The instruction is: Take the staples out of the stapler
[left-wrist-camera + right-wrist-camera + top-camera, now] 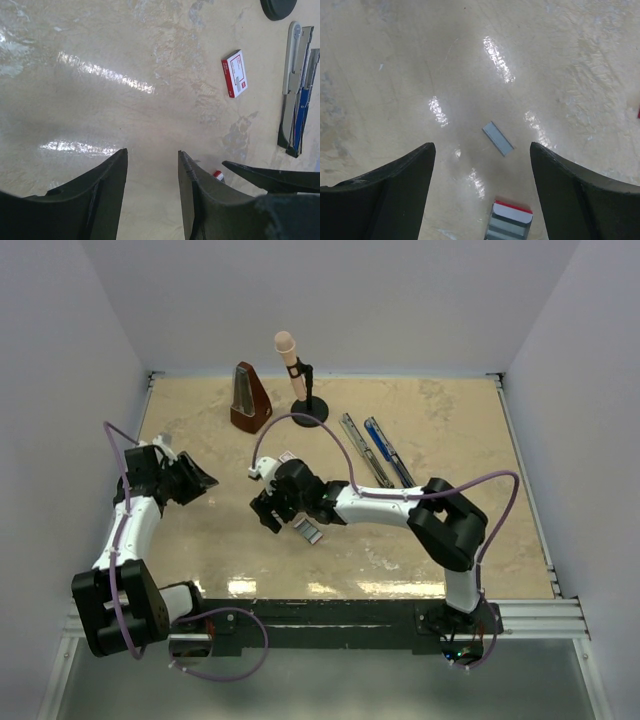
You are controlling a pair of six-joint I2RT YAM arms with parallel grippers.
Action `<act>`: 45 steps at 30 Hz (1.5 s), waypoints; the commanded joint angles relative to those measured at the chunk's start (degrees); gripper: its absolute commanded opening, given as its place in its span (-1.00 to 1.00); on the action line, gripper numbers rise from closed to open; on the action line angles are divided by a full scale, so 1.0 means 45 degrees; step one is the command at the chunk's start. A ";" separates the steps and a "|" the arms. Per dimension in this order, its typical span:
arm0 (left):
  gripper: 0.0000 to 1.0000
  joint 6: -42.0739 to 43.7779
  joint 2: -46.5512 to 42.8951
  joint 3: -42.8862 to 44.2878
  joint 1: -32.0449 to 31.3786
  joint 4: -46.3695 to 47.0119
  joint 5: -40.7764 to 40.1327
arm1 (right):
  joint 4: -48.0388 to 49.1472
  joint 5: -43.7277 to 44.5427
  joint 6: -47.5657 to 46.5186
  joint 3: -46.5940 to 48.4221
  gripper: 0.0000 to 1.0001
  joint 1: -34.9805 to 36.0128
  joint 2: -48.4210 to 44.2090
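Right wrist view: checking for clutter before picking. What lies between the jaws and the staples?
Only bare table: in the right wrist view the staples lie between the right gripper's open jaws, touching neither.

There is one stapler [375, 450] opened into two bars, one loose strip of staples [498, 138], one red-and-white box [235, 73], one striped red-tipped tray [509, 223], one metronome [250, 398] and one microphone [290, 352]. There are two robot arms, the left arm [125, 530] and the right arm [380, 505].
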 commanded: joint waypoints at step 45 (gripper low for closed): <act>0.01 -0.0211 -0.0626 -0.0496 0.0313 0.0876 0.1092 | -0.1196 -0.1462 -0.3307 0.0784 -0.37 -0.0223 0.1742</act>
